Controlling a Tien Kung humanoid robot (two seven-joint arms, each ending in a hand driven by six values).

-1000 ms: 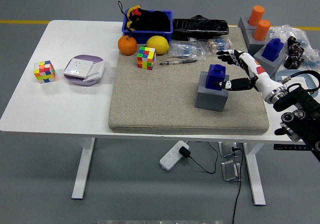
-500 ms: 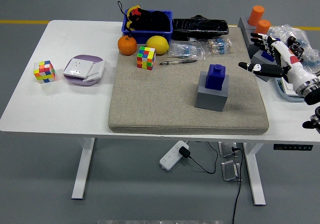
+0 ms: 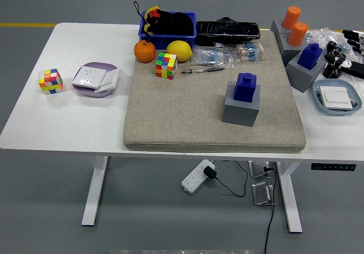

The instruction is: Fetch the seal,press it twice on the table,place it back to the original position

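The blue seal (image 3: 247, 87) stands upright in its grey block holder (image 3: 242, 107) on the right part of the beige mat (image 3: 187, 115). Nothing touches it. My right hand (image 3: 352, 52) shows only at the right picture edge, far from the seal, with white and black fingers spread and empty. The left arm is out of view.
A second blue seal in a grey holder (image 3: 307, 66) and two orange seals (image 3: 294, 25) stand at the right. A blue dish (image 3: 336, 98), an orange (image 3: 144, 50), a lemon (image 3: 179, 49), two colour cubes (image 3: 166, 65), a blue bin (image 3: 168, 29), a pen (image 3: 202, 70) and a purple socket (image 3: 95, 79) lie around.
My right hand let go of the blue seal on its holder and drew back to the right, almost out of the picture. The seal stays in its holder.
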